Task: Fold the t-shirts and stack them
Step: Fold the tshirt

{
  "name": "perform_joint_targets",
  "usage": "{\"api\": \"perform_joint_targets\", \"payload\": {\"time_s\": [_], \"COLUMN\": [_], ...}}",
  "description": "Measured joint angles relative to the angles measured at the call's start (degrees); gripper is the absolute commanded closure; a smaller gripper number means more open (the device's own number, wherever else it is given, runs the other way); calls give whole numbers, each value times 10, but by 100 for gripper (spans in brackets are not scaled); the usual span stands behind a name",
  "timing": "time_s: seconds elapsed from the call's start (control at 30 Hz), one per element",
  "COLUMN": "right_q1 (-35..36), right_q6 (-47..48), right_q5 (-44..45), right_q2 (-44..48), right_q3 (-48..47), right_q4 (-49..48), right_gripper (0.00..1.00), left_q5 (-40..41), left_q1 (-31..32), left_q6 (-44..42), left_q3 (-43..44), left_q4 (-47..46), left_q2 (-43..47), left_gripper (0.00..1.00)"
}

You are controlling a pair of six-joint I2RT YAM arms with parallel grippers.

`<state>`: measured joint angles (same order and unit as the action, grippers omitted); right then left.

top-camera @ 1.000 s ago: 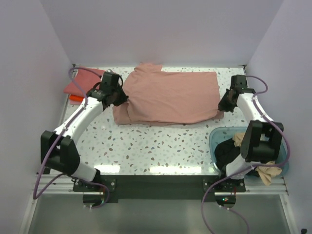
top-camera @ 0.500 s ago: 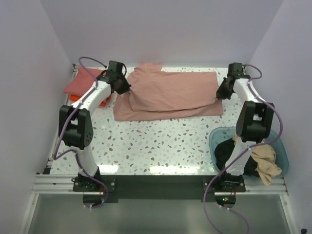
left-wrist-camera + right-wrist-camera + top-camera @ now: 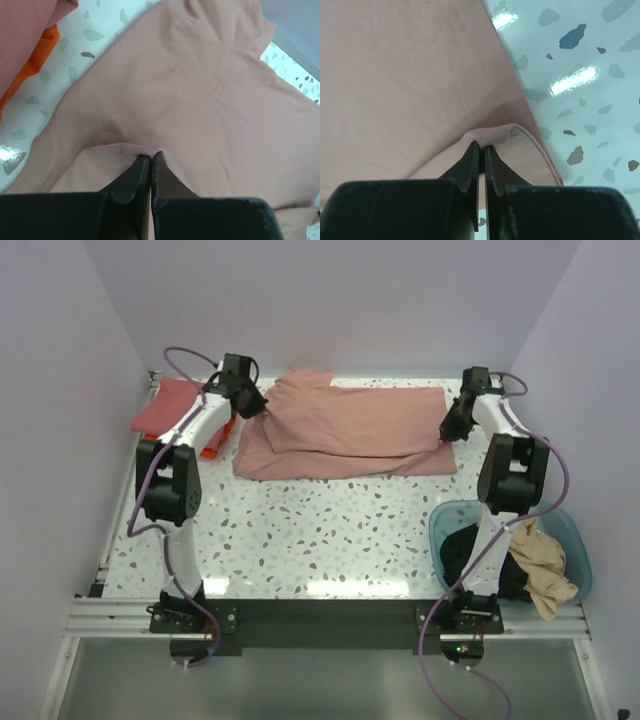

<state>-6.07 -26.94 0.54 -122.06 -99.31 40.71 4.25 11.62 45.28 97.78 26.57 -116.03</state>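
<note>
Pink t-shirt (image 3: 350, 425), one; pinched by left tool (image 3: 151, 157), right tool (image 3: 481, 146).

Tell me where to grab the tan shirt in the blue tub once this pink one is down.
Take the tan shirt at the bunched fold hanging over the tub's near right rim, coming straight down from above with the right gripper, now shut on the pink shirt. That part lies on top and clear of the black shirt, so you likely lift one garment only.
</note>
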Motion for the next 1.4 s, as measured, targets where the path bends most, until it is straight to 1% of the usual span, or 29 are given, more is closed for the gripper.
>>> {"api": "perform_joint_targets", "payload": {"time_s": [0.07, 0.23, 0.27, 0.3, 0.33, 0.37, 0.4, 0.43, 0.47, 0.5, 0.53, 0.6, 0.63, 0.67, 0.7, 0.87, 0.93, 0.97, 1.03, 1.17, 1.33, 1.4], "right_q1": [0, 0, 0, 0, 0, 0, -1, -1, -2, -3, -5, -7, -8, -8, -9, -5, 2, 7, 21, 40, 38, 35], "right_q6": [0, -2, -2, -3, -3, -3, -4, -6, -5, -2, -2, 4, 7, 9, 14, 25, 32, 37, 44, 52, 56, 55], "right_q5": [0, 0, 2, 2, 3, 3, 1, 0, -1, -1, -1, -1, -1, -1, -3, -36, -46, -48, -52, -62, -59, -56], "right_q2": [-11, -37, -44, -51, -62, -65, -73, -81, -88, -92, -92, -87, -79, -68, -49, 63, 86, 91, 90, 70, 31, 32], "right_q3": [-10, -40, -49, -61, -79, -83, -98, -114, -128, -139, -145, -145, -135, -118, -87, 79, 111, 119, 120, 110, 108, 111], "right_q4": [1, 2, 5, 6, 7, 5, 10, 13, 14, 16, 17, 17, 14, 9, 0, -24, -31, -32, -41, -54, -57, -62], "right_gripper": [99, 86, 80, 80, 76, 70, 58, 47, 42, 35, 25, 21, 12, 5, 1, 1, 1, 1, 1, 1, 1, 1], "left_q5": [1, 12, 14, 15, 15, 15, 13, 12, 9, 6, 5, 0, -3, -5, -9, -25, -27, -28, -30, -30, -24, -22], "left_q1": [0, 0, 0, 0, -1, -1, -3, -4, -6, -8, -9, -12, -14, -14, -14, -9, 0, 3, 12, 16, 10, 6], "left_q6": [0, 1, 1, 1, 2, 3, 5, 1, 2, 5, 5, 1, -1, -3, -6, -15, -16, -16, -16, -15, -14, -11], "left_q3": [16, 33, 38, 46, 57, 70, 83, 96, 111, 126, 139, 156, 153, 145, 115, -129, -194, -211, -236, -243, -246, -252], "left_q4": [-1, -1, -1, 0, 0, -1, -2, -2, -1, -1, 0, 2, 1, 0, -8, -25, -26, -27, -33, -43, -53, -63], "left_q2": [-24, -63, -70, -78, -86, -95, -103, -108, -115, -121, -125, -125, -118, -110, -92, 57, 97, 108, 120, 106, 64, 64], "left_gripper": [100, 100, 88, 82, 64, 49, 27, 0, 0, 0, 0, 0, 0, 0, 0, 0, 0, 0, 0, 0, 0, 0]}}
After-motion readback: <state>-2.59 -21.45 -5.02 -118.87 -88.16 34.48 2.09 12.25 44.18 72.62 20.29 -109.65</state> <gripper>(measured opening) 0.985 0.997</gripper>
